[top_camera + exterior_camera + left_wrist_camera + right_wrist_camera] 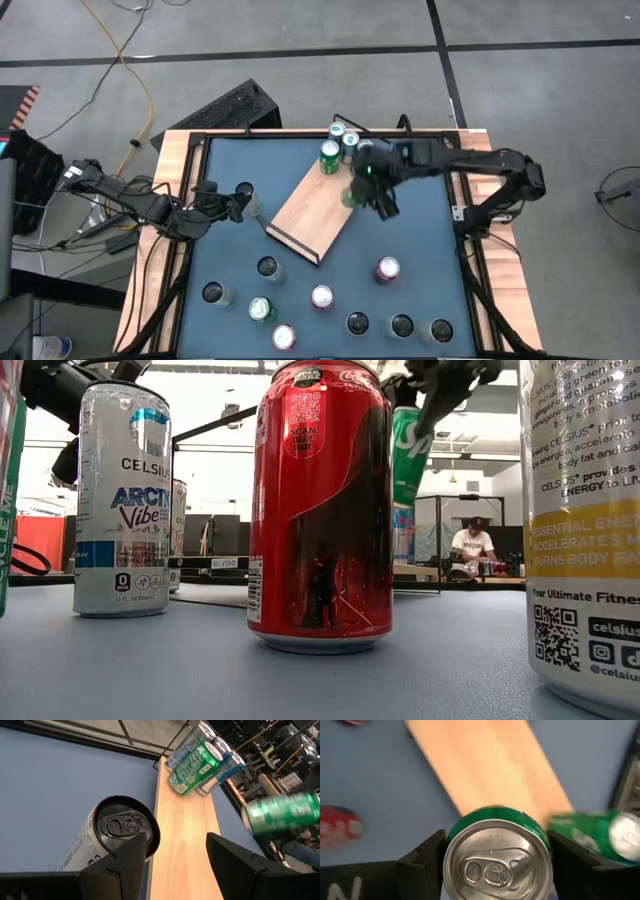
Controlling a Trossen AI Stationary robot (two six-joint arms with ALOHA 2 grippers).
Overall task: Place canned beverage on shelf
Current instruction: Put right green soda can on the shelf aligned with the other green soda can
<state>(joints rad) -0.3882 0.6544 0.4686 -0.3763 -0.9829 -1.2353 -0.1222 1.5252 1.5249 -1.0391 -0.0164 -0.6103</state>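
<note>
The shelf [312, 208], a light-wood board with a dark lip at its near end, lies slantwise on the blue tabletop. Four cans [331, 153] stand at its far end, also in the left wrist view [192, 760]. My right gripper [364, 188] is shut on a green can [349, 196] above the shelf's right edge; the can also shows in the low view [409, 455]. My left gripper [175, 855] stands open at the shelf's left side with only the board [185, 835] between its fingers. A pale can with a black top [125, 827] stands just outside one finger. My right gripper pinches the green can between its two fingers, on opposite sides of the wall just under the top rim [451, 842]. The fingers [427, 857] come from above, slanting down. The can hangs below them, top up, lifted clear over the shelf [490, 765]. My left gripper: I cannot tell whether one finger's outer side touches the pale can.
Several cans stand on the near half of the table [322, 297], among them a red one [320, 510] and two Celsius cans [122, 500] close to the low camera. A wooden rim [170, 180] runs around the table. A person [470, 545] sits in the room beyond.
</note>
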